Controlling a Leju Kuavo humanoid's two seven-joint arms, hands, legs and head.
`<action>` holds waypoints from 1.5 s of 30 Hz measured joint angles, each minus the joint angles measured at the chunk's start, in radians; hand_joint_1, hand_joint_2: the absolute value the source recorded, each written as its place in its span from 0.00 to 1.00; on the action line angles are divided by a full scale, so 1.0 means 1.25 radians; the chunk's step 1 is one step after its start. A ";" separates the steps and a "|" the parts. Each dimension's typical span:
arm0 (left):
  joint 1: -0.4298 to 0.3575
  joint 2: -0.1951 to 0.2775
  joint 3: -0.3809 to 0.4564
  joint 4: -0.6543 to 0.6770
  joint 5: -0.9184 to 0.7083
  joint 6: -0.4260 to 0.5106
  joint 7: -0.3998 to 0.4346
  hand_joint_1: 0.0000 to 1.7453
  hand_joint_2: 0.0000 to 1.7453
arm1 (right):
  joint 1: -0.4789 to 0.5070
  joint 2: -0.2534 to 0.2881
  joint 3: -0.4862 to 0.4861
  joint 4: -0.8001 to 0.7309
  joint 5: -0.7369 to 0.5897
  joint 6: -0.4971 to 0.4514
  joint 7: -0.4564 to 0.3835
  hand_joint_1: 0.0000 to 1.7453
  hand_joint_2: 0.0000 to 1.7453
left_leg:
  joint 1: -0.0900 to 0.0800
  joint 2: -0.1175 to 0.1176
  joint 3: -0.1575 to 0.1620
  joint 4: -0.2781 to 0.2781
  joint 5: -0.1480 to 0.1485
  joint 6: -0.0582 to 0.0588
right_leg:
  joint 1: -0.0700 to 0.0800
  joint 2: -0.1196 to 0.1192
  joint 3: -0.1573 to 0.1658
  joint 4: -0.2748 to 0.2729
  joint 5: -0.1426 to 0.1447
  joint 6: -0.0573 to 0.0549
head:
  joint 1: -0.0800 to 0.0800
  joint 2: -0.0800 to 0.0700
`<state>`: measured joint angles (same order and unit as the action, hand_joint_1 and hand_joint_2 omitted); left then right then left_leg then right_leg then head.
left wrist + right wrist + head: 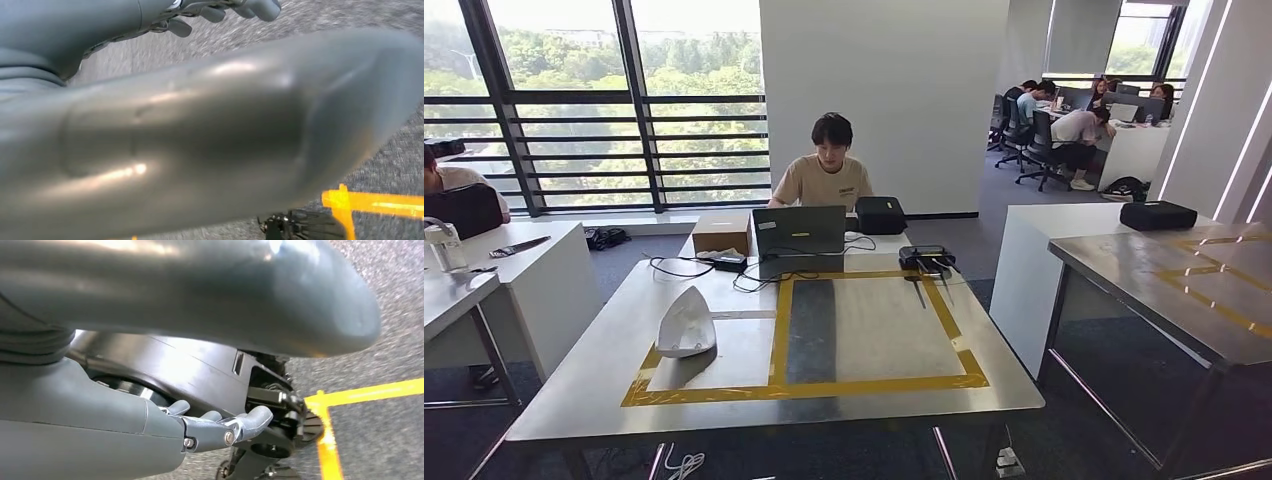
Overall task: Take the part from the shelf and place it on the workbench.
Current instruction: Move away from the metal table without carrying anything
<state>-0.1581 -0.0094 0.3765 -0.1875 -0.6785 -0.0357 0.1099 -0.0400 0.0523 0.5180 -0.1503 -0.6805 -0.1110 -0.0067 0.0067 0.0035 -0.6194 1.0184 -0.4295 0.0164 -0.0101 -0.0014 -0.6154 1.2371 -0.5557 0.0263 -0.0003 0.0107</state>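
part: on workbench, left side, long axis pointing up; nearer left arm.
left hand: hanging, fingers curled, empty.
right hand: same.

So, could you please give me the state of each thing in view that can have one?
Part: standing on the workbench inside the left taped box, not held.
Laptop: open, facing the person.
Left hand: fingers curled in, holding nothing.
Right hand: fingers curled in, holding nothing.
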 joint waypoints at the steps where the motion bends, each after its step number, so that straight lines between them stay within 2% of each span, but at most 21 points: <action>1: -0.010 -0.005 -0.015 0.000 -0.015 -0.003 0.004 0.00 0.00 | -0.001 0.000 0.000 0.000 -0.003 -0.004 0.005 0.00 0.00 | 0.000 0.001 -0.012 0.005 0.007 -0.003 | 0.001 0.000 0.043 -0.057 0.008 -0.003 | 0.001 0.000; 4: -0.031 -0.027 -0.064 0.000 -0.066 -0.012 0.010 0.00 0.00 | -0.003 0.001 0.000 0.000 -0.011 -0.021 0.024 0.00 0.00 | -0.002 0.002 -0.028 0.010 0.029 -0.015 | 0.008 0.001 0.115 -0.176 -0.006 -0.017 | 0.000 0.000; 7: -0.036 -0.051 -0.114 0.002 -0.120 -0.032 0.004 0.00 0.00 | -0.004 0.003 0.000 0.000 -0.019 -0.039 0.045 0.00 0.00 | -0.001 0.000 -0.035 0.006 0.039 -0.028 | 0.005 0.000 0.098 -0.186 0.015 -0.036 | -0.001 -0.001; 8: -0.035 -0.057 -0.131 0.003 -0.137 -0.042 -0.001 0.00 0.00 | -0.005 0.004 -0.001 0.000 -0.021 -0.043 0.050 0.00 0.00 | -0.001 -0.001 -0.043 0.019 0.018 -0.032 | 0.003 -0.001 0.088 -0.188 0.027 -0.042 | -0.001 -0.001; 11: -0.029 -0.068 -0.178 0.006 -0.171 -0.068 -0.015 0.00 0.00 | -0.005 0.008 -0.001 0.000 -0.024 -0.051 0.057 0.00 0.00 | 0.002 -0.003 -0.071 0.139 -0.100 -0.042 | 0.001 -0.002 0.053 -0.189 0.060 -0.050 | -0.005 0.000; 13: -0.021 -0.068 -0.194 0.007 -0.167 -0.065 -0.010 0.00 0.00 | -0.004 0.009 -0.001 0.000 -0.026 -0.054 0.057 0.00 0.00 | 0.003 -0.002 -0.068 0.213 -0.122 -0.046 | 0.002 -0.003 0.028 -0.185 0.079 -0.048 | -0.006 0.000; 14: -0.014 -0.066 -0.197 0.008 -0.158 -0.056 -0.002 0.00 0.00 | -0.004 0.009 -0.001 0.000 -0.027 -0.055 0.056 0.00 0.00 | 0.004 -0.002 -0.050 0.217 -0.109 -0.047 | 0.001 -0.003 0.014 -0.182 0.088 -0.046 | -0.006 0.000; 16: 0.002 -0.060 -0.197 0.008 -0.134 -0.031 0.018 0.00 0.00 | -0.003 0.009 -0.001 0.000 -0.028 -0.054 0.052 0.00 0.00 | 0.006 -0.002 0.023 0.138 -0.081 -0.047 | 0.001 -0.003 -0.008 -0.176 0.103 -0.040 | -0.007 0.000; 18: 0.017 -0.052 -0.194 0.008 -0.110 -0.008 0.036 0.00 0.00 | -0.002 0.009 -0.001 0.000 -0.027 -0.052 0.047 0.00 0.00 | 0.004 -0.004 0.098 0.030 -0.089 -0.040 | 0.002 -0.003 -0.020 -0.172 0.115 -0.031 | -0.007 0.000; 20: 0.033 -0.042 -0.190 0.009 -0.091 0.002 0.045 0.00 0.00 | -0.002 0.008 -0.001 0.000 -0.025 -0.048 0.040 0.00 0.00 | -0.001 -0.007 0.118 -0.011 -0.100 -0.027 | 0.002 -0.004 -0.022 -0.174 0.128 -0.020 | -0.006 0.000; 22: 0.048 -0.030 -0.182 0.010 -0.081 0.004 0.049 0.00 0.00 | 0.000 0.007 -0.001 0.000 -0.023 -0.044 0.033 0.00 0.00 | -0.002 -0.005 0.106 -0.012 -0.086 -0.012 | 0.000 -0.003 -0.026 -0.175 0.133 -0.009 | -0.005 0.000; 23: 0.054 -0.024 -0.177 0.010 -0.076 0.005 0.049 0.00 0.00 | 0.002 0.007 -0.001 0.000 -0.021 -0.042 0.031 0.00 0.00 | -0.001 -0.004 0.098 -0.013 -0.077 -0.005 | -0.001 -0.002 -0.032 -0.162 0.114 -0.004 | -0.005 0.000; 26: 0.065 -0.011 -0.163 0.011 -0.069 0.006 0.040 0.00 0.00 | 0.002 0.006 -0.001 0.001 -0.019 -0.040 0.026 0.00 0.00 | -0.001 -0.001 0.064 -0.013 -0.045 0.008 | -0.003 -0.001 -0.070 -0.035 -0.010 0.004 | -0.002 0.000; 28: 0.071 -0.008 -0.156 0.011 -0.066 0.010 0.027 0.00 0.00 | 0.001 0.006 -0.001 0.001 -0.019 -0.040 0.023 0.00 0.00 | -0.003 -0.001 0.037 -0.010 -0.025 0.008 | -0.003 0.000 -0.077 0.049 -0.044 0.005 | -0.002 0.000; 30: 0.074 -0.009 -0.151 0.011 -0.062 0.016 0.012 0.00 0.00 | 0.000 0.006 -0.001 0.000 -0.018 -0.041 0.022 0.00 0.00 | -0.004 -0.001 0.009 -0.005 -0.007 0.006 | -0.001 0.000 -0.032 0.033 -0.011 0.001 | -0.001 0.000; 32: 0.074 -0.014 -0.148 0.011 -0.058 0.022 -0.004 0.00 0.00 | -0.002 0.006 -0.001 0.000 -0.017 -0.041 0.023 0.00 0.00 | -0.005 -0.001 -0.013 0.001 0.008 0.001 | 0.003 0.000 0.059 -0.082 0.011 -0.008 | 0.000 0.000; 34: 0.072 -0.020 -0.147 0.010 -0.060 0.023 -0.019 0.00 0.00 | -0.004 0.005 0.000 0.000 -0.016 -0.042 0.025 0.00 0.00 | -0.005 -0.001 -0.022 0.001 0.023 -0.007 | 0.009 0.001 0.117 -0.174 0.003 -0.018 | 0.000 0.000; 38: 0.068 -0.034 -0.147 0.011 -0.088 0.013 -0.040 0.00 0.00 | -0.006 0.006 0.002 0.000 -0.014 -0.047 0.039 0.00 0.00 | -0.004 -0.003 -0.034 -0.001 0.033 -0.026 | 0.008 -0.001 0.104 -0.202 0.024 -0.040 | -0.002 0.000; 42: 0.061 -0.041 -0.153 0.011 -0.123 0.000 -0.045 0.00 0.00 | -0.007 0.007 0.003 0.000 -0.013 -0.051 0.047 0.00 0.00 | 0.002 -0.004 -0.073 0.157 -0.104 -0.041 | 0.003 -0.004 0.064 -0.203 0.062 -0.051 | -0.007 0.000; 43: 0.058 -0.041 -0.156 0.011 -0.129 -0.003 -0.045 0.00 0.00 | -0.007 0.008 0.003 0.000 -0.013 -0.052 0.048 0.00 0.00 | 0.003 -0.004 -0.075 0.198 -0.116 -0.044 | 0.003 -0.005 0.052 -0.200 0.071 -0.049 | -0.008 0.000; 45: 0.052 -0.041 -0.160 0.011 -0.139 -0.009 -0.039 0.00 0.00 | -0.007 0.008 0.003 0.000 -0.013 -0.052 0.049 0.00 0.00 | 0.007 -0.004 -0.043 0.202 -0.093 -0.049 | 0.001 -0.007 0.029 -0.192 0.084 -0.044 | -0.008 0.000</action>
<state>-0.0925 -0.0610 0.1765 -0.1740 -0.8522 -0.0469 0.0616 -0.0489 0.0622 0.5223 -0.1499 -0.6966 -0.1766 0.0545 0.0150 -0.0016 -0.6727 1.2715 -0.5454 -0.0445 -0.0090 -0.0097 -0.5792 0.9971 -0.4511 -0.0285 -0.0103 0.0107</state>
